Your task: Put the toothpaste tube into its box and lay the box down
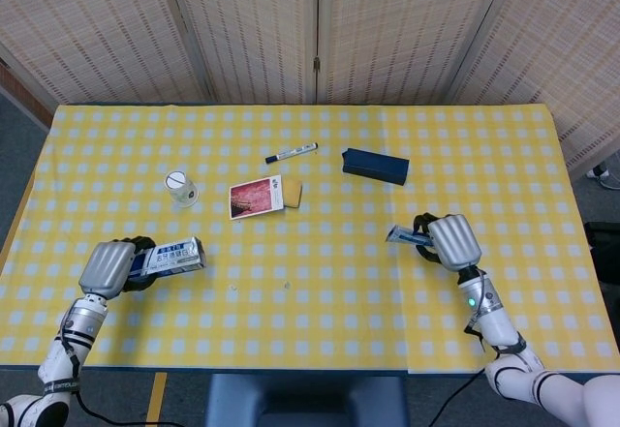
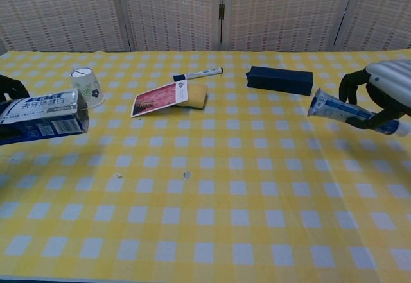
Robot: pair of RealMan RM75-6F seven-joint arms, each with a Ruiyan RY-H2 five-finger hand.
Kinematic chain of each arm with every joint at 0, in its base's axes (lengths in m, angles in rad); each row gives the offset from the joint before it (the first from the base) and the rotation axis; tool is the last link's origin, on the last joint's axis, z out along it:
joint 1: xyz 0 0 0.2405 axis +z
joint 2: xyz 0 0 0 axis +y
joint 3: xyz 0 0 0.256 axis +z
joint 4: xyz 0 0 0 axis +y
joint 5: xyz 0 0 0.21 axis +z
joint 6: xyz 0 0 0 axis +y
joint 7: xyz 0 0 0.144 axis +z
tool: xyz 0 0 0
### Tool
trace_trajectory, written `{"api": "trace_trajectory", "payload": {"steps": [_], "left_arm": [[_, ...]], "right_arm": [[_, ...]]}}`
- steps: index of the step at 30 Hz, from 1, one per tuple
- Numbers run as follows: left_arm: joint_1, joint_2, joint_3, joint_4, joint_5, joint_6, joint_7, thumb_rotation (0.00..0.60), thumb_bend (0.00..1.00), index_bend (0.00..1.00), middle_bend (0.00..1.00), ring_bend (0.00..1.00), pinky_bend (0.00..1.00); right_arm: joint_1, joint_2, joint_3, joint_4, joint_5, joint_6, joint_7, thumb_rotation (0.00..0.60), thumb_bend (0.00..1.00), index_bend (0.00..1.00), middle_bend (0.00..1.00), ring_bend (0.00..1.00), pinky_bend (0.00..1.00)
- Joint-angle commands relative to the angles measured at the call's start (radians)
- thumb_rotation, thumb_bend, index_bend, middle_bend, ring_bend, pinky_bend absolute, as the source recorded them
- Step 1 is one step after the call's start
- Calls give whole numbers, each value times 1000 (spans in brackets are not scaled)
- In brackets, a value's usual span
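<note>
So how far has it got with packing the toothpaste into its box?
Both pieces are picked up: the left hand holds the toothpaste box off the table with its open end facing the middle, and the right hand holds the toothpaste tube, tilted and clear of the cloth. They are far apart. Bringing them together, sliding the tube in and laying the box down all remain.

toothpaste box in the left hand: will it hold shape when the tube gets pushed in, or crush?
Probably somewhat crushable: the toothpaste box looks like thin printed carton with its end open toward the tube. The left hand grips it at one end only, so the free open end may flex or skew under a push. It likely weighs little, sitting level in that one-ended grip.
</note>
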Motion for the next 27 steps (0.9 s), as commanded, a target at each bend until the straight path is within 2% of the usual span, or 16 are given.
{"api": "trace_trajectory", "payload": {"steps": [1,3,5,9,15,22,27], "left_arm": [[2,0,-5,-7,-10,1,0,600,333,582,638,574,574],[0,-1,-10,-12,-20,-2,6,600,333,583,638,574,575],[-2,-2,-14,-16,-26,-5,12,600,333,584,637,575,575],[-10,-17,-40,-29,-54,3,21,600,333,585,638,575,575],[-19,-63,-86,-68,-113,20,13,600,334,594,639,580,577],[-41,-136,-108,-94,-153,16,17,600,333,597,641,578,578],[-52,-202,-139,-114,-175,33,-17,600,334,599,644,578,580]], "right_arm": [[-33,1,41,8,-22,143,267,600,312,765,630,773,709],[-48,3,58,-10,-8,168,400,600,313,767,633,774,710],[-55,10,69,-32,2,174,480,600,313,768,634,777,711],[-74,81,95,-185,10,181,776,600,313,768,635,779,711],[-89,165,125,-402,14,175,1116,600,313,769,635,779,712],[-96,204,138,-552,-20,208,1236,600,313,768,635,779,712],[-98,198,161,-601,-12,233,1255,600,313,769,635,778,712]]}}
